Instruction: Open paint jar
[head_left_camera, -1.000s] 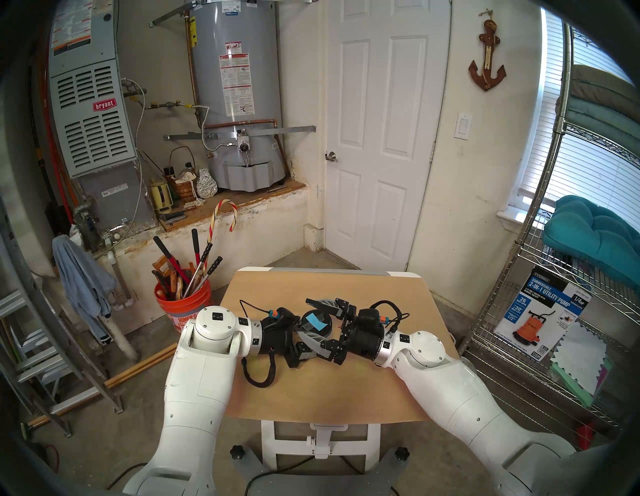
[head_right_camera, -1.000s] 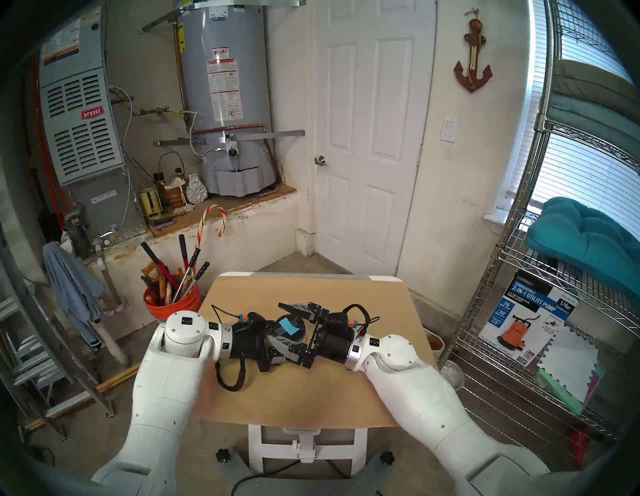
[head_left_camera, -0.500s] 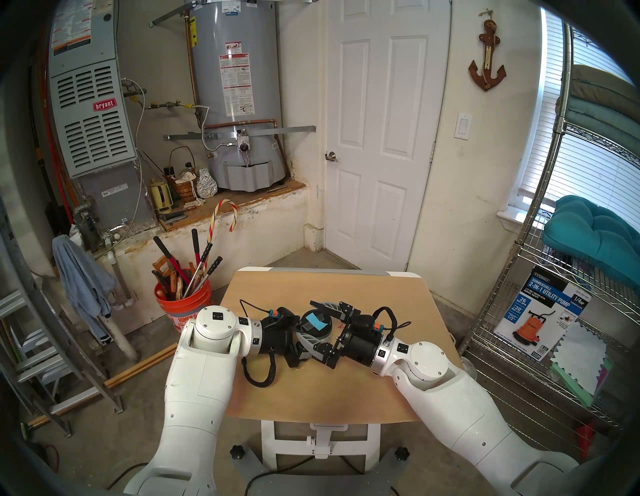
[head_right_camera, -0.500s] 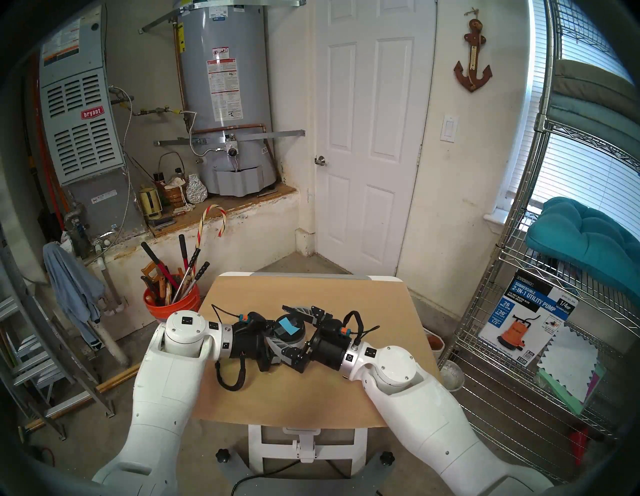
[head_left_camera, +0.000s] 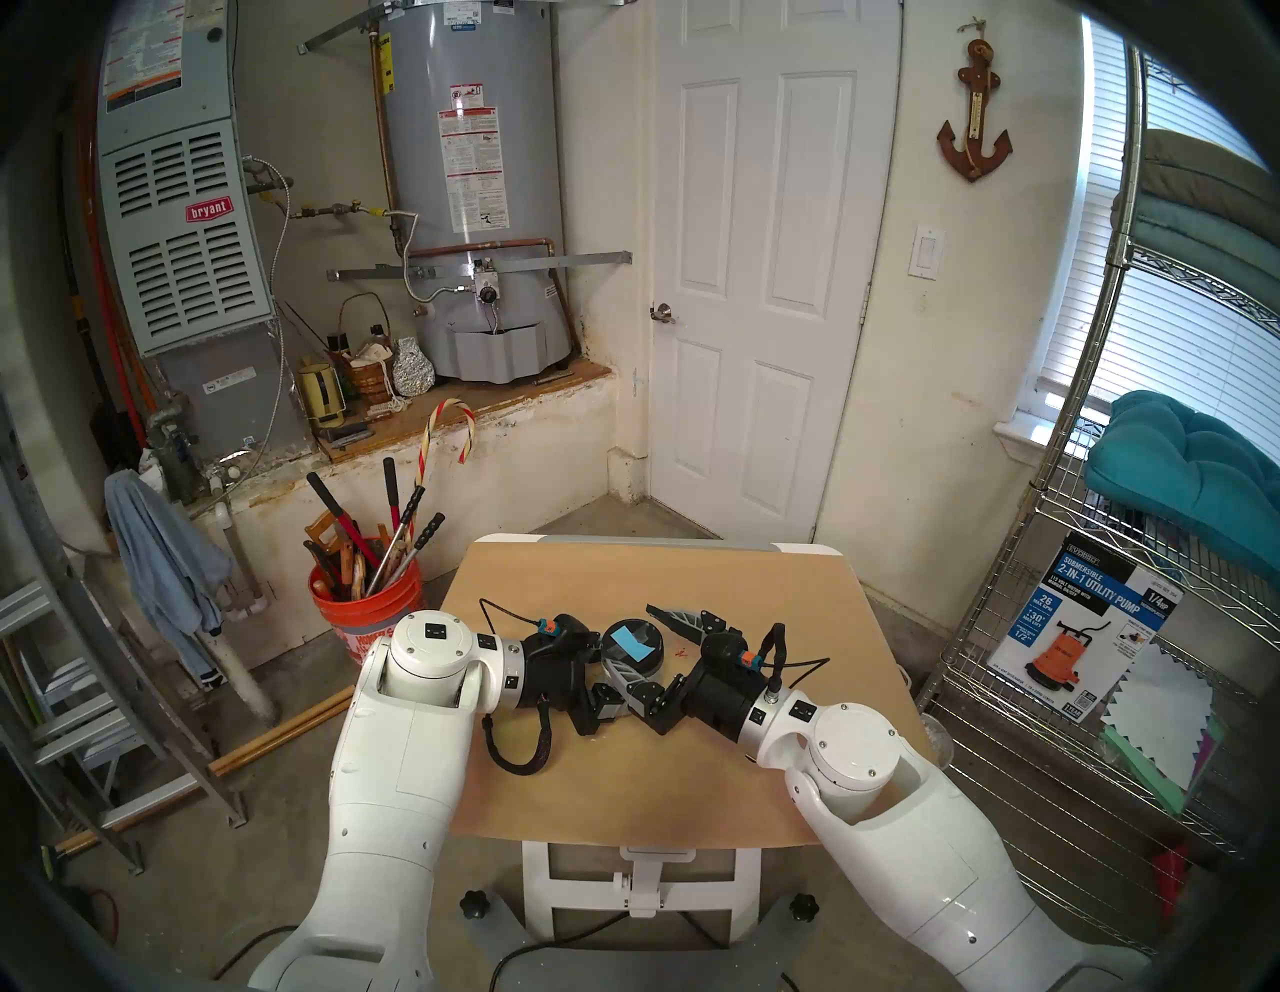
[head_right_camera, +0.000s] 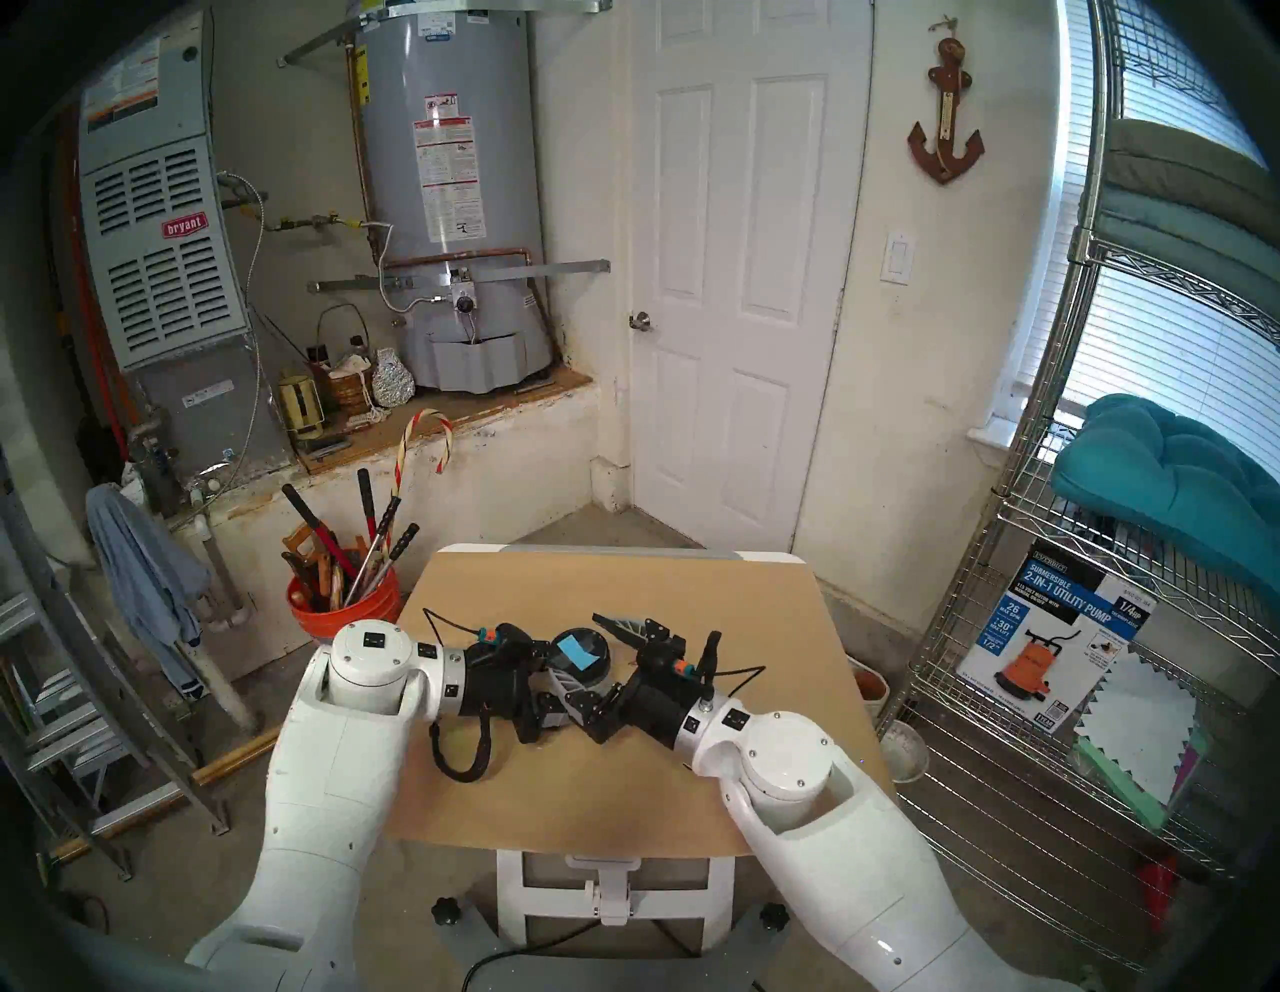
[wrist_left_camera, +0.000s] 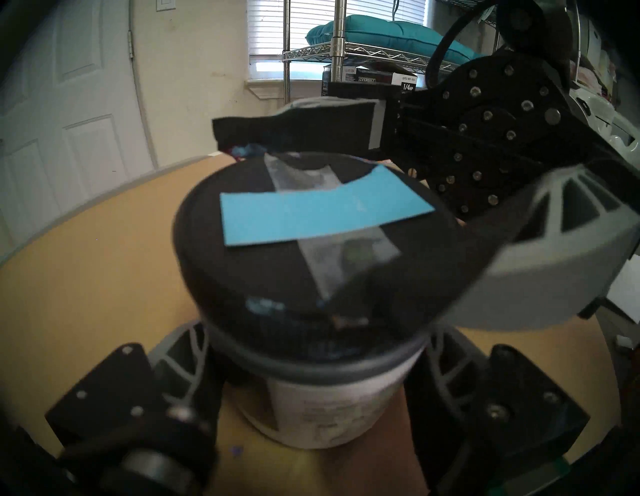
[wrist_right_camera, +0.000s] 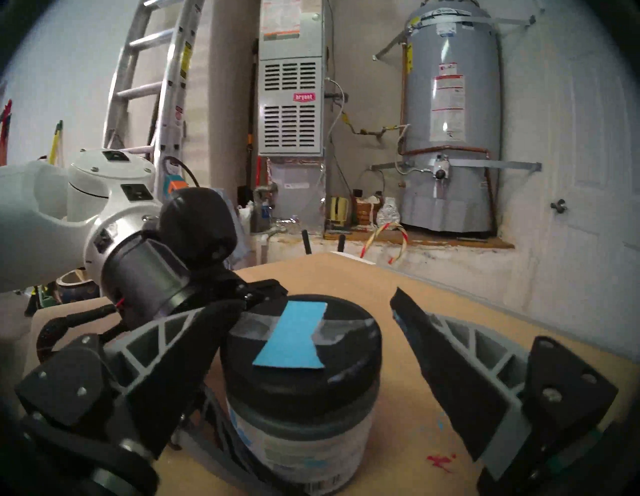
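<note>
behind left gripper (wrist_left_camera: 313, 391), paint jar (wrist_left_camera: 311, 412) label blurred, base hidden.

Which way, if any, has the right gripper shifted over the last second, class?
Yes. The right gripper has swung rightward and nearer the table's front edge, its far finger leaving the paint jar's lid.

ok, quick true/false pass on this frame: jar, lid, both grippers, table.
1. The left gripper is shut on the paint jar. True.
2. The right gripper is clamped on the lid. False: its jaws stand open on either side of the lid.
3. The lid is off and lying on the table. False: it sits on the jar.
4. A light-blue tape strip lies across the lid's top. True.
5. The jar lies on its side. False: it stands upright on the table.
</note>
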